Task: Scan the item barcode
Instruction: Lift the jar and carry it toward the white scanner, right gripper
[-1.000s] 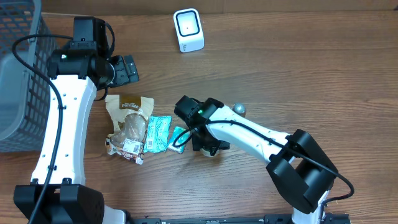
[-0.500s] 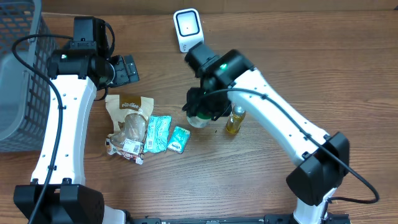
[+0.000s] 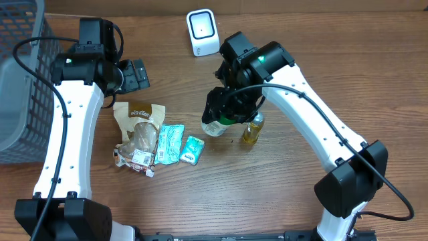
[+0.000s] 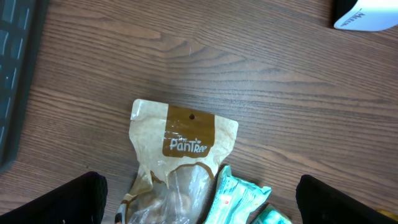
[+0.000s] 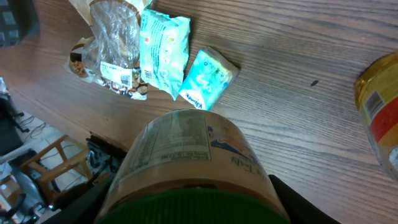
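**Three cameras, one shared landmark: the brown snack pouch (image 3: 138, 115).**
The overhead camera looks straight down from high up, taking in the whole table (image 3: 374, 53) around the pouch. The left wrist camera faces down from close above the pouch, a corner of the scanner (image 4: 367, 15) beyond it. The right wrist camera looks down slantwise past the jar (image 5: 186, 162) filling its foreground, toward the pouch.

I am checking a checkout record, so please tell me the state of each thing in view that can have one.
left gripper: open, holding nothing.
right gripper: shut on the jar.
jar: held above the table, green lid on.
yellow bottle: upright on table.
snack bag: lying flat.
teal packets: lying flat beside snack bag.
scanner: standing, untouched.
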You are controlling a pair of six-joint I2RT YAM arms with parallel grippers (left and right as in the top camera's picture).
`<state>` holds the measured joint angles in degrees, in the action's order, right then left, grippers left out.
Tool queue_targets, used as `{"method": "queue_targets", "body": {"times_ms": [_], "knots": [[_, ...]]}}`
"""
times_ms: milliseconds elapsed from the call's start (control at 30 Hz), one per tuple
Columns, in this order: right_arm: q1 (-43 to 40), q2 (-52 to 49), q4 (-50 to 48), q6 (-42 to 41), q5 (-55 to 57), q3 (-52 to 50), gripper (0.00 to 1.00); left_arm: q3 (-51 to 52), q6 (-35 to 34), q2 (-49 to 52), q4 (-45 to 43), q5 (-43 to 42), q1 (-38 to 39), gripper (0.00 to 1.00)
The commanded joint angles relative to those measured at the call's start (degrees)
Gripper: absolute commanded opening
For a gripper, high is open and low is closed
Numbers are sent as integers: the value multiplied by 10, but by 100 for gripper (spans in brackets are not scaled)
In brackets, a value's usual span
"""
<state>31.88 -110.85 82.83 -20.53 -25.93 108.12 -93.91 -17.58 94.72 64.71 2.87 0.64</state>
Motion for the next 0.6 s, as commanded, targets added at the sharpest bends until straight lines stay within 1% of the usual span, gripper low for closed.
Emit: {"method": "queue_targets", "body": {"times_ms": [0,67,100,567], "knots": [[-2,25,2,13,-23,19,38,-7,9,-3,-2,5,-1,100],[-2,25,5,13,-23,19,26,-7,9,-3,-2,5,-1,100],[-2,25,6,13,-24,19,22,-7,9,-3,-2,5,-1,100],[-2,25,16,13,-38,19,22,-7,9,-3,-2,5,-1,100]]}}
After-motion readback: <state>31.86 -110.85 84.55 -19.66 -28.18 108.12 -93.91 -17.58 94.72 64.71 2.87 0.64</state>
